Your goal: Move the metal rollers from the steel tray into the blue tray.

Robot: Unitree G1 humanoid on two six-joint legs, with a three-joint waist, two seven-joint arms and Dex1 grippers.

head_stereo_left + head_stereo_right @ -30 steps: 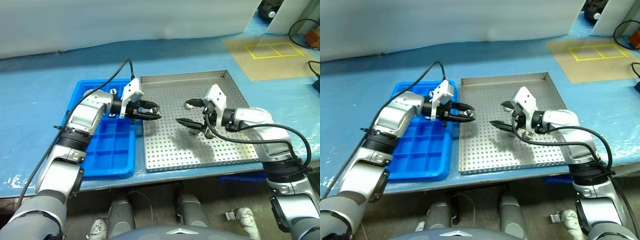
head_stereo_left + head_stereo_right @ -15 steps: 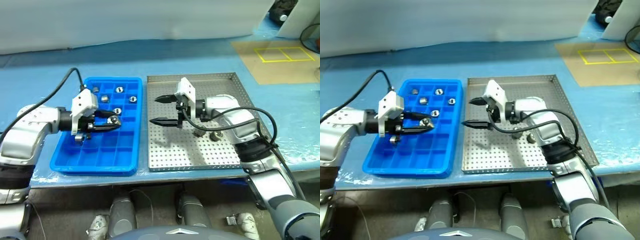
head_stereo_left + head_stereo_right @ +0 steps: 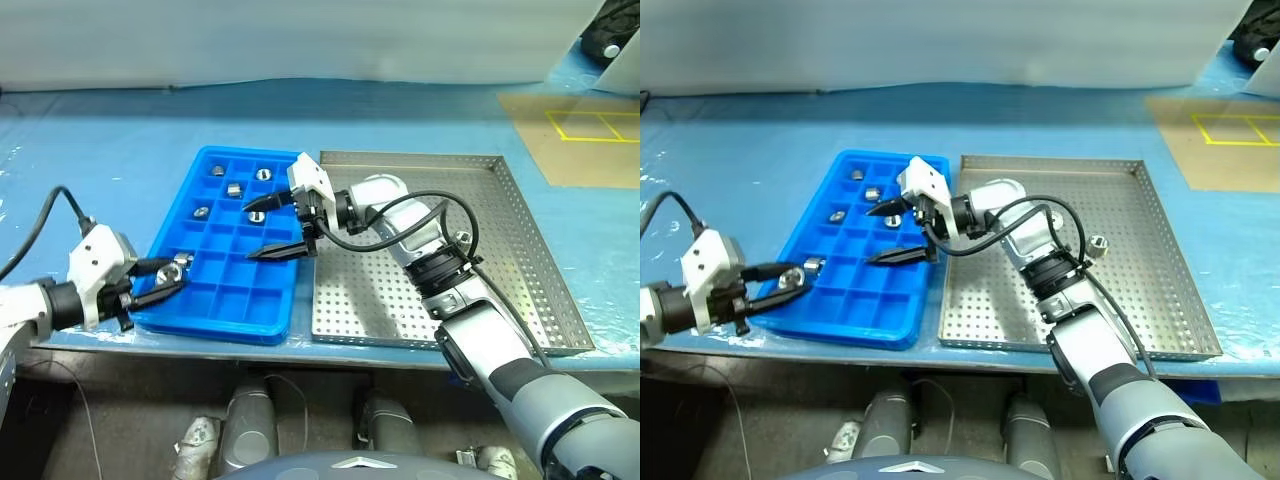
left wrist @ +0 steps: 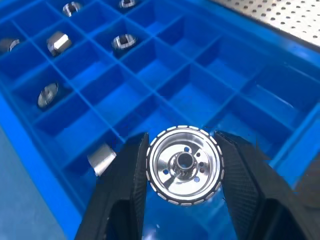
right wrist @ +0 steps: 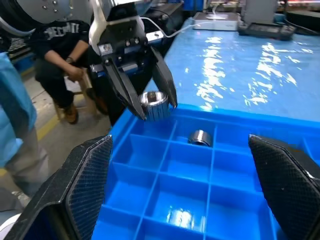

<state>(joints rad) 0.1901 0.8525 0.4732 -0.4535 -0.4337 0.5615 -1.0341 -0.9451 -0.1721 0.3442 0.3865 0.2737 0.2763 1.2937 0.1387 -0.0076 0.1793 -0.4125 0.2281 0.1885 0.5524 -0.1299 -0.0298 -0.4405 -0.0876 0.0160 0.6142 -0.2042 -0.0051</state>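
On a blue-covered bench, the blue tray [image 3: 226, 300] sits just left of the steel tray [image 3: 520, 250]. The left gripper [image 3: 170, 275], fingers clamped on a roller [image 4: 184, 165], hangs over the blue tray's near-left corner. The right gripper [image 3: 280, 226], fingers wide apart, reaches across that tray, where several rollers [image 3: 232, 189] fill far compartments.

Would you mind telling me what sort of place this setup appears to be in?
Probably a factory or workshop bench: a perforated steel tray and a compartmented blue tray holding metal rollers sit on a blue-covered table, with yellow floor-style tape markings nearby.
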